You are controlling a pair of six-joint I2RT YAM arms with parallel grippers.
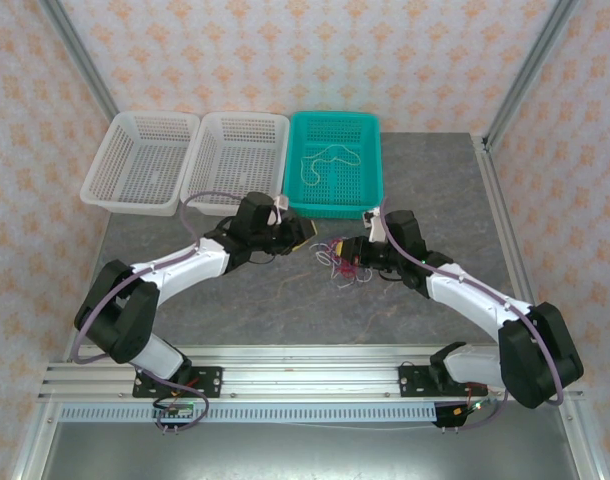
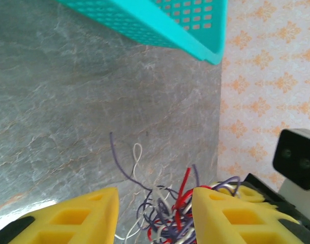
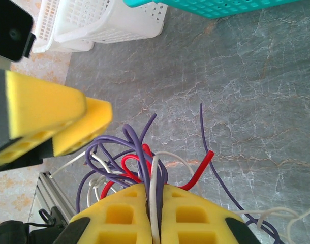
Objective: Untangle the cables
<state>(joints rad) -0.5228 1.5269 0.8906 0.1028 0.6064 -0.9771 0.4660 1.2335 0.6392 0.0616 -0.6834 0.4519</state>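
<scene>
cables (image 3: 125, 161) in right pincer (image 3: 154, 197)

left arm (image 1: 175, 268): elbow out, reaching inward | left gripper (image 2: 154, 203): parted | right arm (image 1: 467, 292): mirrored | right gripper (image 3: 154, 195): pinched on cables (image 3: 136, 145)

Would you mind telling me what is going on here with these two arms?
Both arms are working on a tangle of thin cream, purple and red cables on the grey table. The right gripper is shut on several strands. The left gripper is open, both fingers short of the knot. One cream cable lies in the teal basket.
</scene>
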